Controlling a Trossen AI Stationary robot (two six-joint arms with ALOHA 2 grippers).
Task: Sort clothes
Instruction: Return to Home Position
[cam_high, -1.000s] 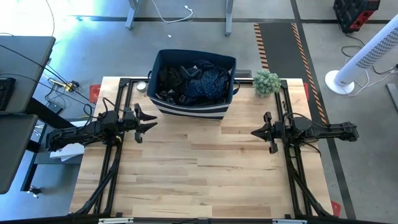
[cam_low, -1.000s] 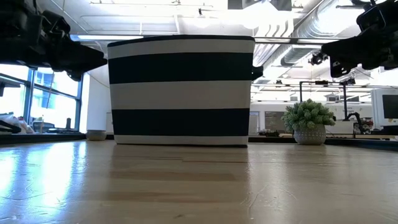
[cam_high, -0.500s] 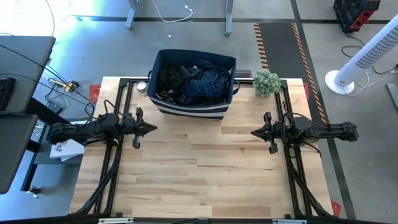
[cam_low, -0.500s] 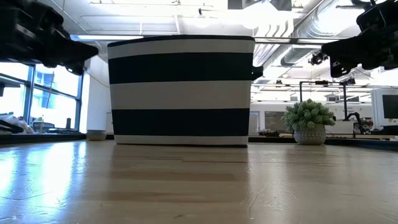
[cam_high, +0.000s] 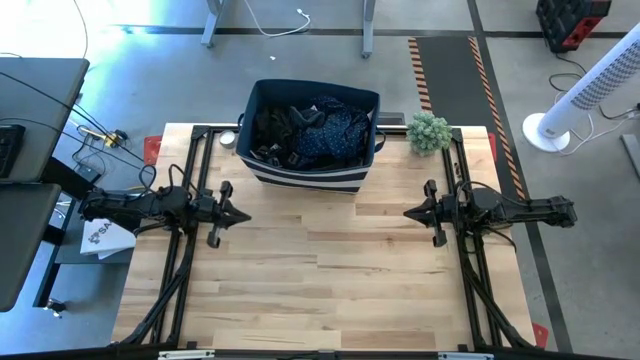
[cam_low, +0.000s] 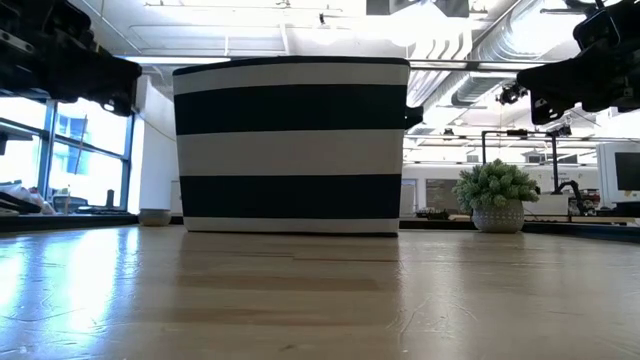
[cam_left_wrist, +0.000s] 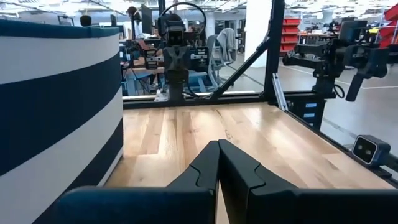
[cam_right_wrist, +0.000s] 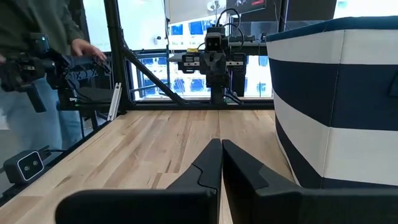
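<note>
clothes (cam_high: 310, 134), dark heap (speckled navy uppermost), binned

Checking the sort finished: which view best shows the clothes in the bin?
The high view: it looks straight down into the bin onto the dark clothes piled inside. The low and wrist views show only the bin's striped wall.

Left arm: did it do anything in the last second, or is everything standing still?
The left gripper closed its open fingers and drew back a little from the navy-and-white striped fabric bin, holding nothing. The right gripper, shut, the dark fabric clothes in the bin and the small green potted plant stayed put.
</note>
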